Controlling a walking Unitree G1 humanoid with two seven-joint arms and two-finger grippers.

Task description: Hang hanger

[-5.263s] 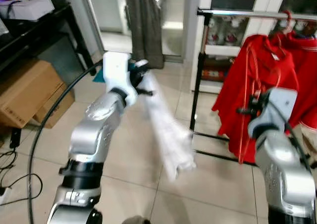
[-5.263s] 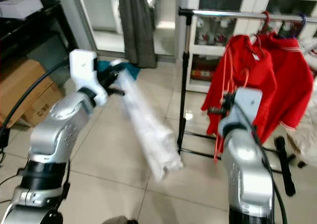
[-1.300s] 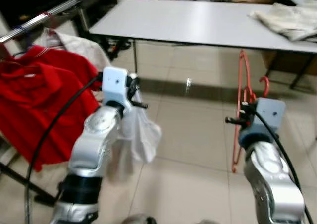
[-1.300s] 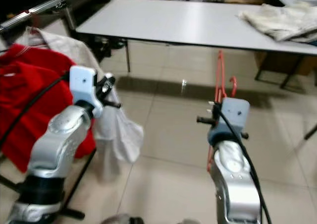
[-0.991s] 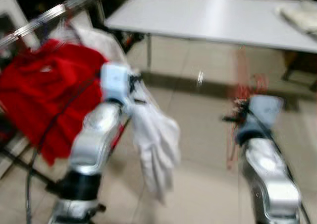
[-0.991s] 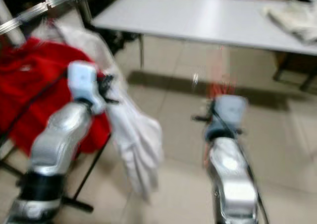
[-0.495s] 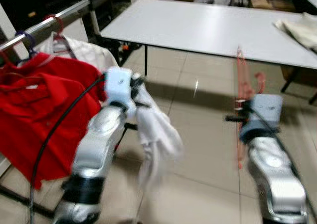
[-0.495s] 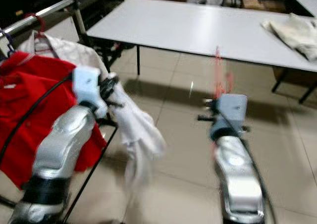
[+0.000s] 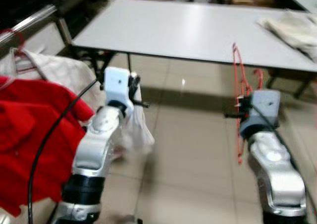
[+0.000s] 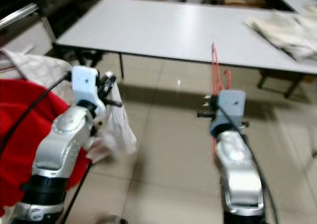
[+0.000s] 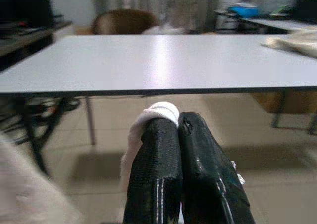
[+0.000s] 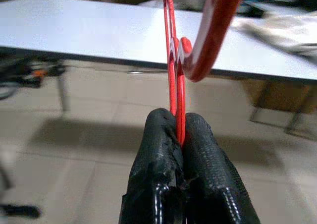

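red plastic hanger [image 12: 174, 60] is pinched tight in the right gripper [image 12: 181, 135], standing upright on the right before a long white table [image 9: 188, 28]. the left gripper [image 11: 178, 130] is clenched on a white cloth [image 9: 136, 127]. red shirts [image 9: 29, 135] hang far left.

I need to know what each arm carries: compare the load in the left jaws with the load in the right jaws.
The left gripper is shut on a white garment, soft cloth that hangs limp below the arm; the right gripper is shut on a red hanger, thin and rigid. The white garment droops toward the floor, while the red hanger stands up above the arm. Both are pinched between closed jaws, in front of the white table.
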